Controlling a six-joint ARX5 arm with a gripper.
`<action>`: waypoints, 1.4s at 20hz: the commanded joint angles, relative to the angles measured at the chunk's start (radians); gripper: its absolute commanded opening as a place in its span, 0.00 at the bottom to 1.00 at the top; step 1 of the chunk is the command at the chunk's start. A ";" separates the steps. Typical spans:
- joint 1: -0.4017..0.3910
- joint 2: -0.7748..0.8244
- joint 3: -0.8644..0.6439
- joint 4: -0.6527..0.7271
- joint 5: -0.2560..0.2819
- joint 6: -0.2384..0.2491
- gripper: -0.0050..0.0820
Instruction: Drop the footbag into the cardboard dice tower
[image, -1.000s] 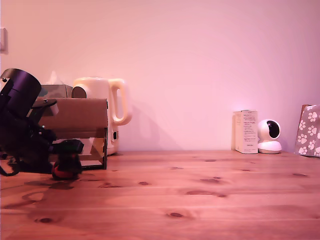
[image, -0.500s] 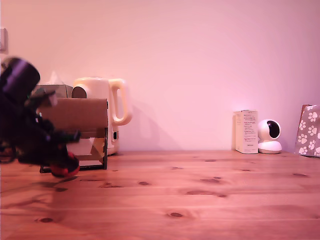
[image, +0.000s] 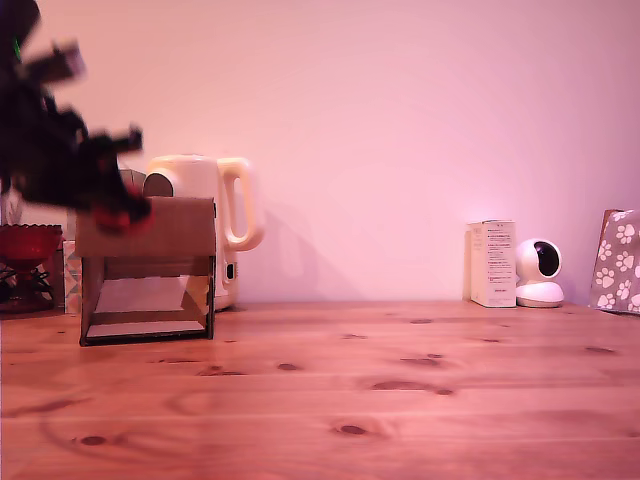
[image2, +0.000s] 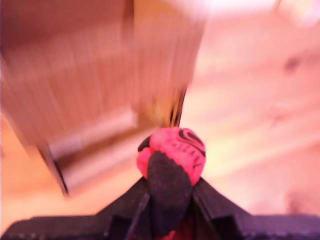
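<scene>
Red and black, the footbag (image2: 172, 152) sits pinched in the end effector (image2: 170, 175), whose dark fingers (image2: 167, 192) are closed snugly against it in the wrist view. Over in the exterior view the same footbag (image: 118, 213) shows as a red smear at the tip of the blurred black arm (image: 50, 140), up in the air right at the top front edge of the cardboard dice tower (image: 150, 270) on the exterior view's left. That tower stands on the wooden tabletop (image: 350, 400), solid brown panel above, open front below with a pale slanted ramp showing inside. Behind it, a cream kettle (image: 205, 215) peeks over, handle toward the exterior view's right. A dark red bowl (image: 28, 242) sits at the far left edge. Away on the exterior view's right, well apart, stand a small white box (image: 492, 263), a little white camera (image: 540, 272) and a paw-print bag (image: 617, 262). Wrist picture is heavily blurred; the tower (image2: 85, 75) fills its upper left beyond the ball.
</scene>
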 joint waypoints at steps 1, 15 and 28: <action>-0.002 -0.036 -0.011 0.028 0.002 0.003 0.13; -0.010 0.037 0.106 0.330 -0.011 0.005 0.13; 0.043 0.411 0.683 -0.170 -0.010 0.030 0.15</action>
